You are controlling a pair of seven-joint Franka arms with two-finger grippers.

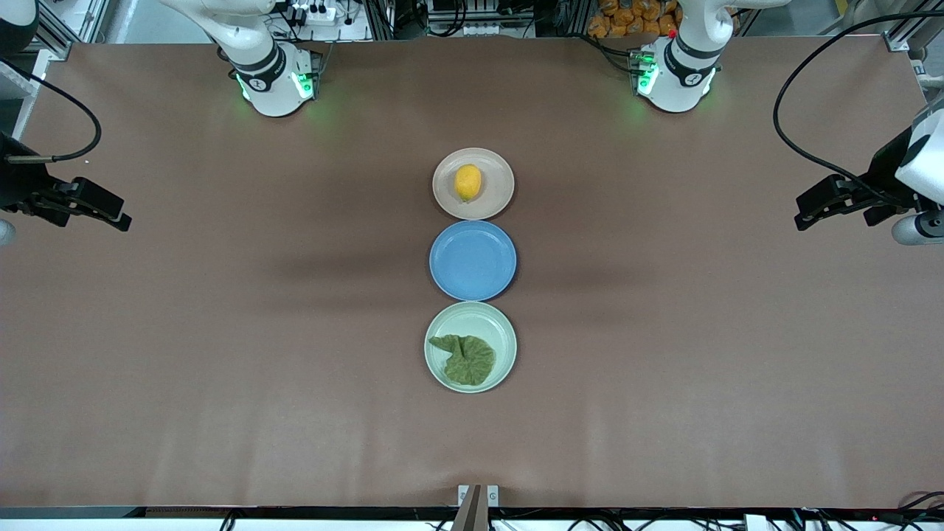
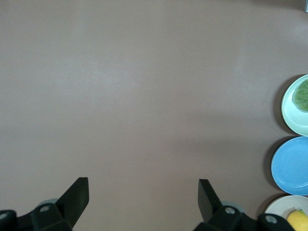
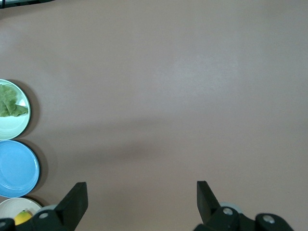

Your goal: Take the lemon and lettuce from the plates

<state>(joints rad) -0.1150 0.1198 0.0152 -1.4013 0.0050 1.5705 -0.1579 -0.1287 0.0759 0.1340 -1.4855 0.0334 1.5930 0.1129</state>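
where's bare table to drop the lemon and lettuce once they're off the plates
Wide bare table lies on both sides of the plate column, toward either arm's end. The crowded strip is the middle: beige plate with the lemon, blue plate, mint plate with the lettuce, rims nearly touching. The blue plate is bare too.

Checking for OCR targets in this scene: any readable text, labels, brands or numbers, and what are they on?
None legible.
Each arm base carries a small dark round mark, right arm base, left arm base: too small to read.
Lemon, lettuce, beige plate, blue plate, mint green plate and table: no print.
Left gripper and right gripper: no markings.
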